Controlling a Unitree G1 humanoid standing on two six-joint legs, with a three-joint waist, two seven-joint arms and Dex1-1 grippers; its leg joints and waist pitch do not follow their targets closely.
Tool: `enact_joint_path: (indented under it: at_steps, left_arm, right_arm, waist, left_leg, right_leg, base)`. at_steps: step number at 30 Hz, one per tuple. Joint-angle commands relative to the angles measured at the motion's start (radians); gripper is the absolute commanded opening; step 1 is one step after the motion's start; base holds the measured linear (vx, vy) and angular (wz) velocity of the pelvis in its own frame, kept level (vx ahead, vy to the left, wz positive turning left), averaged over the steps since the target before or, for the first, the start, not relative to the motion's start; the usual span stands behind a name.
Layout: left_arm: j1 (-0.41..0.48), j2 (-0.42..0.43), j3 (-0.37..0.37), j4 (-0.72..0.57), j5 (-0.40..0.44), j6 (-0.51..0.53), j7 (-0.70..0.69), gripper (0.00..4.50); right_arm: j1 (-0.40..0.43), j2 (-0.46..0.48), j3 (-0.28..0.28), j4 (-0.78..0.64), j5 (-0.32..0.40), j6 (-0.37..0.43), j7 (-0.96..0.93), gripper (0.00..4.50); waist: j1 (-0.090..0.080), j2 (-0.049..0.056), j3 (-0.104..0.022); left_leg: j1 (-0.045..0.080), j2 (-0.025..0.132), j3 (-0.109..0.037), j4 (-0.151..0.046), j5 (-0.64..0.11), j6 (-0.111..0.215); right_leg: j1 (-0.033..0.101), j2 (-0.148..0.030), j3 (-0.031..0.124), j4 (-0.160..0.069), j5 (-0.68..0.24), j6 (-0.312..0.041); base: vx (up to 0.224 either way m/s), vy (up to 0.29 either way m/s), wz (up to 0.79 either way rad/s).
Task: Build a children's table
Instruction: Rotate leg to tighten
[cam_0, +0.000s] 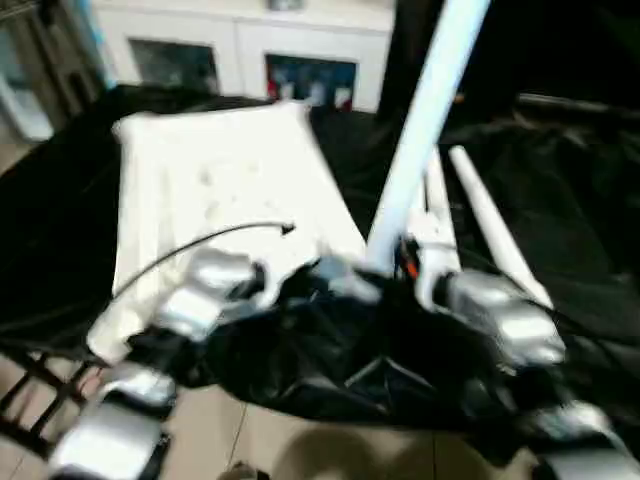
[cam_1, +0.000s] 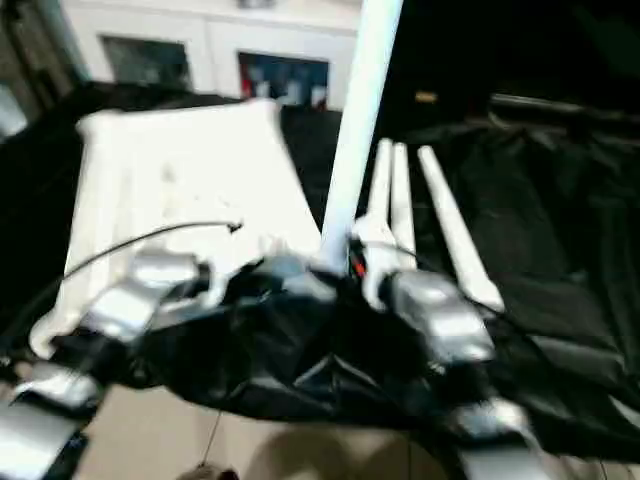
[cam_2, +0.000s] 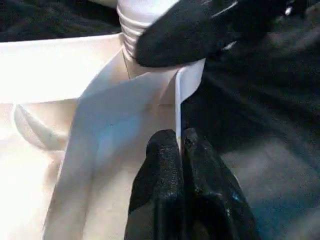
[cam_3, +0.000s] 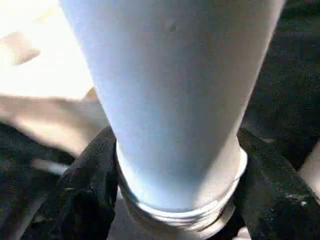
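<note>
The near corner of the table top (cam_0: 210, 190) is hidden behind the two grippers. There the left gripper (cam_2: 181, 145) is clenched on a thin white rib. The right gripper (cam_3: 175, 195) grasps the upright leg (cam_0: 425, 120) at its threaded end; the leg's upper part is cut off. Three more legs (cam_1: 440, 215) lie to the right on the black cloth (cam_0: 580, 200). Farther stands a white cabinet (cam_0: 240, 40).

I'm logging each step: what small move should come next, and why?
Probably twist the upright leg to screw it down. The right gripper clasps it just above its threaded end, which sits at the top's corner socket; the left gripper pinches a rib there, steadying the top.
</note>
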Motion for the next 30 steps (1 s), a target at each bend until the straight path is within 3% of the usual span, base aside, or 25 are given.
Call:
enact_joint_path:
  at_steps: [1,6,8,12,16,21,23,25,30]
  left_arm:
    - [-0.056,-0.074,0.016,-0.008,-0.013,-0.011,0.090,0.00]
    - [-0.070,-0.122,0.011,0.024,0.015,-0.014,0.181,0.00]
    - [-0.071,-0.125,0.010,0.027,0.016,-0.025,0.181,0.00]
    - [-0.059,-0.115,0.001,0.019,0.012,-0.061,0.132,0.00]
    - [-0.041,-0.092,-0.016,0.000,0.000,-0.080,0.057,0.00]
    - [-0.002,-0.033,-0.042,-0.046,-0.024,-0.134,-0.091,0.00]
    - [0.018,-0.002,-0.049,-0.074,-0.041,-0.140,-0.164,0.00]
    - [0.023,0.005,-0.049,-0.081,-0.045,-0.137,-0.182,0.00]
    - [0.054,0.082,-0.048,-0.126,-0.084,-0.170,-0.343,0.00]
  right_arm:
    - [-0.006,0.077,0.038,0.113,-0.014,0.012,-0.070,2.81]
    - [-0.062,0.135,0.027,0.215,-0.040,-0.060,-0.163,2.81]
    - [-0.070,0.141,0.026,0.230,-0.046,-0.080,-0.155,3.50]
    - [-0.089,0.147,0.013,0.244,-0.038,-0.118,-0.110,3.76]
    - [-0.087,0.126,0.037,0.228,-0.040,-0.145,-0.040,4.02]
    - [-0.036,0.038,0.099,0.100,-0.030,-0.117,0.164,4.02]
    - [-0.003,-0.010,0.124,0.027,-0.019,-0.103,0.263,4.02]
    - [0.006,-0.023,0.128,0.008,-0.016,-0.099,0.291,4.02]
    - [0.074,-0.161,0.167,-0.152,0.008,-0.074,0.490,4.02]
  waist:
    - [-0.001,-0.001,-0.064]
    - [0.001,-0.001,-0.064]
    - [0.000,-0.002,-0.063]
    - [0.000,-0.002,-0.063]
    - [0.000,-0.004,-0.064]
    - [0.005,-0.004,-0.068]
    - [0.007,0.001,-0.068]
    - [0.010,0.002,-0.069]
    - [0.024,0.001,-0.069]
  left_leg:
    - [0.032,0.040,-0.025,-0.069,-0.232,-0.019]
    - [0.036,0.043,-0.027,-0.071,-0.262,-0.020]
    - [0.036,0.043,-0.026,-0.073,-0.270,-0.017]
    - [0.035,0.043,-0.027,-0.075,-0.267,-0.008]
    - [0.033,0.043,-0.026,-0.074,-0.251,0.003]
    - [0.031,0.045,-0.024,-0.070,-0.198,0.037]
    - [0.031,0.047,-0.024,-0.071,-0.184,0.043]
    - [0.033,0.050,-0.022,-0.071,-0.188,0.045]
    - [0.035,0.052,-0.021,-0.072,-0.192,0.043]
  right_leg:
    - [0.035,-0.084,0.043,-0.089,-0.183,-0.223]
    - [0.035,-0.086,0.045,-0.095,-0.221,-0.205]
    - [0.036,-0.084,0.045,-0.096,-0.218,-0.202]
    - [0.037,-0.086,0.045,-0.095,-0.211,-0.204]
    - [0.039,-0.087,0.045,-0.094,-0.195,-0.206]
    - [0.045,-0.086,0.044,-0.087,-0.102,-0.224]
    - [0.046,-0.082,0.043,-0.082,-0.060,-0.237]
    - [0.045,-0.083,0.042,-0.080,-0.049,-0.243]
    - [0.048,-0.080,0.040,-0.079,-0.048,-0.242]
  base:
    - [0.000,0.000,0.00]
    - [0.000,0.000,0.00]
    - [0.000,0.000,0.00]
    - [0.000,0.000,0.00]
    - [0.000,0.000,0.00]
    - [0.000,0.000,0.00]
    - [0.000,0.000,0.00]
    - [0.000,0.000,0.00]
    - [0.000,0.000,0.00]
